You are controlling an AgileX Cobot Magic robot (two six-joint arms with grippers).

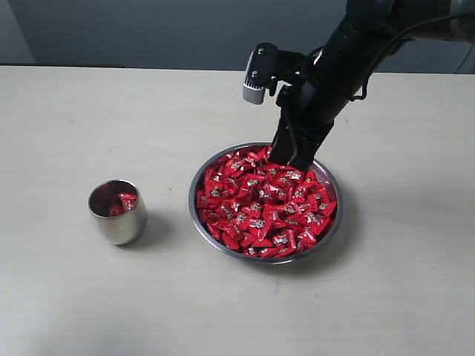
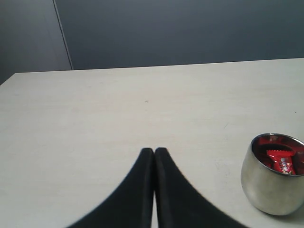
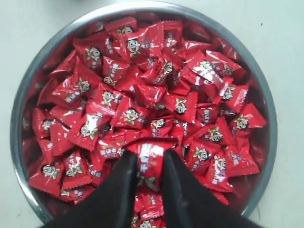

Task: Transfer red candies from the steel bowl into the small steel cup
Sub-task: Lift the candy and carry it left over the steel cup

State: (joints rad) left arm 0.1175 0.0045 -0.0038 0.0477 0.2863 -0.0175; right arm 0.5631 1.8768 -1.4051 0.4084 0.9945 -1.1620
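Observation:
The steel bowl (image 1: 201, 175) (image 3: 28, 85) sits right of centre on the table, heaped with red candies (image 1: 263, 204) (image 3: 142, 90). My right gripper (image 1: 295, 158) (image 3: 149, 156) hangs over the bowl's far side, shut on one red candy (image 3: 150, 160) pinched between its black fingers (image 3: 124, 183). The small steel cup (image 1: 117, 215) (image 2: 266, 185) stands to the left of the bowl with a few red candies (image 2: 283, 163) inside. My left gripper (image 2: 154, 151) is shut with nothing in it, held high above the table with the cup ahead to its right; it does not show in the exterior view.
The right arm (image 1: 349, 52) reaches in from the upper right, with its grey wrist camera (image 1: 254, 78) above the bowl's far rim. Pale tabletop (image 1: 67, 133) spreads around the cup and bowl. A dark wall (image 1: 148, 30) backs the table.

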